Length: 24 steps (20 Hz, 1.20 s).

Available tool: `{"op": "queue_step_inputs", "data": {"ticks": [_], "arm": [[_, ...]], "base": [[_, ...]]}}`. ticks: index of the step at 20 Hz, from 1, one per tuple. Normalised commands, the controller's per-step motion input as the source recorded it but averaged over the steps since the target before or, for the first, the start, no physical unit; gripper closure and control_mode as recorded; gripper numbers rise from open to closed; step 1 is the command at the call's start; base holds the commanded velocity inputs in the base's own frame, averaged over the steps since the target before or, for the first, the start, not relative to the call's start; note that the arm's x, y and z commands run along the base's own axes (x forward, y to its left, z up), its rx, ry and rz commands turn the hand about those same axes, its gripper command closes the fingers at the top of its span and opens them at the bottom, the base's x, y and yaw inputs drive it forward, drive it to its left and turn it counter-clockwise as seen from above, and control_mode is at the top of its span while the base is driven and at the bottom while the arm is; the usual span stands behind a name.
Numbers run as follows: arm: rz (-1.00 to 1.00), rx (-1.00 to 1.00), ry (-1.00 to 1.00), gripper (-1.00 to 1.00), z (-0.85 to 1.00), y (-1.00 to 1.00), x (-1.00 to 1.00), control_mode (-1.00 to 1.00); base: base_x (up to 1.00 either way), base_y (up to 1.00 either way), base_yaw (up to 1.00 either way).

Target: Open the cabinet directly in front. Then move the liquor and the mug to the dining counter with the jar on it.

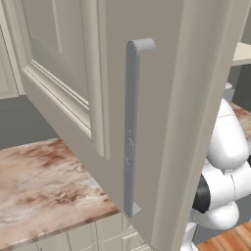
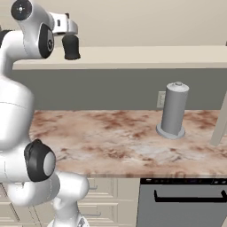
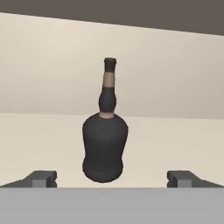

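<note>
Two dark fingertips (image 3: pixel 41 178) frame my hand view, the jaws spread wide and gripping nothing, with the liquor (image 3: pixel 105 144) standing upright on a cream shelf (image 3: pixel 175 144) straight ahead, centred between them and apart from both. From the left base view, I see the cabinet (image 1: pixel 162 122) door swung open, its grey bar handle (image 1: pixel 130 127) close to the lens and hiding most of the marble counter (image 1: pixel 44 181). In the right base view, a grey domed canister (image 2: pixel 173 111) stands on that counter, while the gripper (image 2: pixel 71 46) is raised at shelf height, its tips hard to make out.
</note>
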Motion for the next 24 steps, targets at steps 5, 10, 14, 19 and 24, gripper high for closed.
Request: {"op": "queue_step_inputs", "data": {"ticks": [5, 10, 14, 19, 24], "arm": [[0.0, 0.0, 0.0, -1.0, 0.0, 0.01, 0.4, -1.0], [0.0, 0.0, 0.0, -1.0, -0.01, 0.1, 0.25, -1.0], [0.0, 0.0, 0.0, -1.0, -0.01, 0.06, 0.15, -1.0], [0.0, 0.0, 0.0, -1.0, -0.01, 0.01, 0.23, -1.0], [0.0, 0.0, 0.0, -1.0, -0.02, 0.05, 0.28, -1.0]], "base": [[0.0, 0.0, 0.0], [0.0, 0.0, 0.0], [0.0, 0.0, 0.0], [0.0, 0.0, 0.0], [0.0, 0.0, 0.0]]}}
